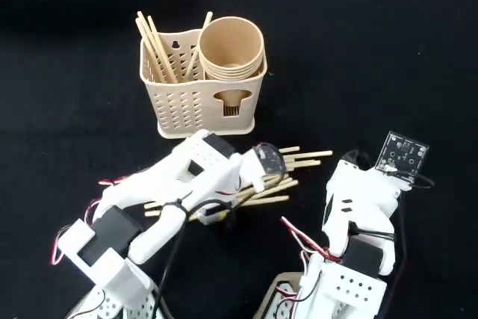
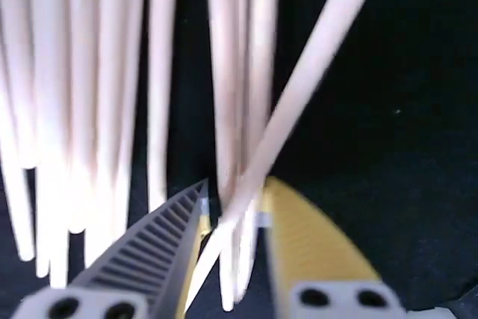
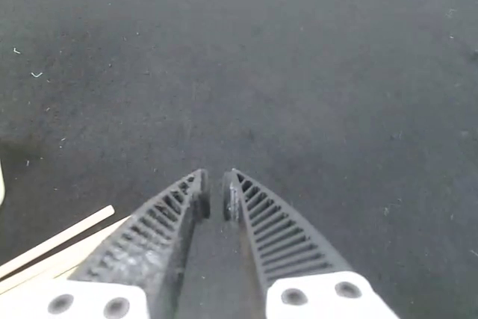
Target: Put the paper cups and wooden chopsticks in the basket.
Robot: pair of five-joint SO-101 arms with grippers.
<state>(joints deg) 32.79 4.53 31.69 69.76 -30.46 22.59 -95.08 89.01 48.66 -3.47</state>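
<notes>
The beige perforated basket (image 1: pixel 200 102) stands at the back of the black table. It holds stacked paper cups (image 1: pixel 231 48) in one compartment and several wooden chopsticks (image 1: pixel 157 50) in the other. A loose pile of chopsticks (image 1: pixel 287 177) lies in front of the basket. My left gripper (image 1: pixel 222 213) is down on that pile. In the left wrist view the left gripper (image 2: pixel 233 211) is partly open around a few chopsticks (image 2: pixel 239 147), between the grey finger (image 2: pixel 160 248) and the yellow finger (image 2: pixel 306 240). My right gripper (image 3: pixel 216 193) is shut on nothing, well above bare cloth.
The right arm (image 1: pixel 362 207) sits folded at the front right, beside the pile. Chopstick ends (image 3: pixel 52 248) show at the edge of the right wrist view. The black cloth (image 1: pixel 388 65) covers the table to the right of the basket.
</notes>
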